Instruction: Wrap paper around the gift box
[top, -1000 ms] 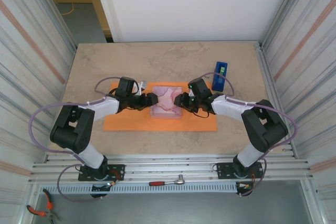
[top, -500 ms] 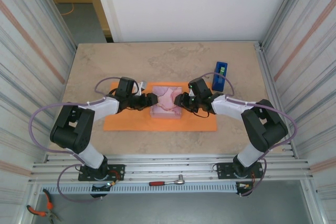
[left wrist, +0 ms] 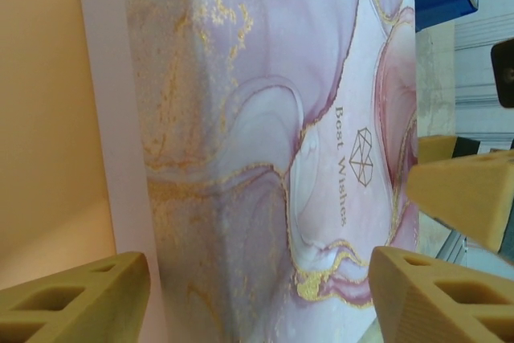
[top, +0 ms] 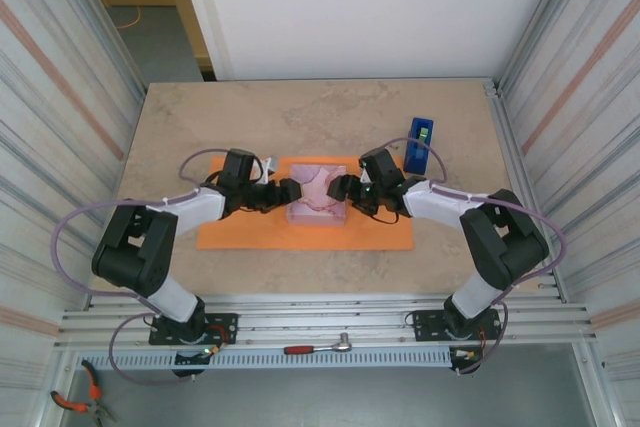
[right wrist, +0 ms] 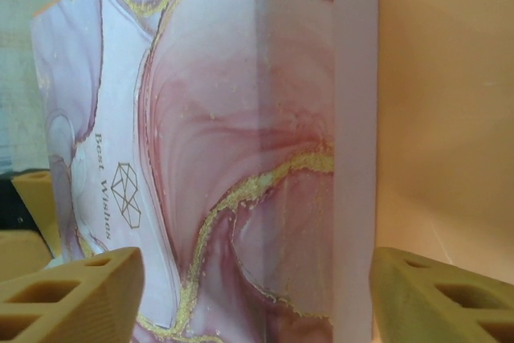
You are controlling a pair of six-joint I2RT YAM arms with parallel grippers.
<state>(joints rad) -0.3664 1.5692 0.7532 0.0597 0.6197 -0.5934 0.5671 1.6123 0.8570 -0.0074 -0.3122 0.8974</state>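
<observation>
Both arms reach forward and fold inward from their bases, elbows pushed outward and forearms low and near level. The left end effector [top: 290, 190] and the right end effector [top: 339, 189] face each other tip to tip with a gap between them. Left wrist camera: its two tan fingers [left wrist: 76, 299] sit wide apart at the lower corners, jaws parted; right wrist camera: same, fingers [right wrist: 72, 295] spread wide, jaws parted.
</observation>
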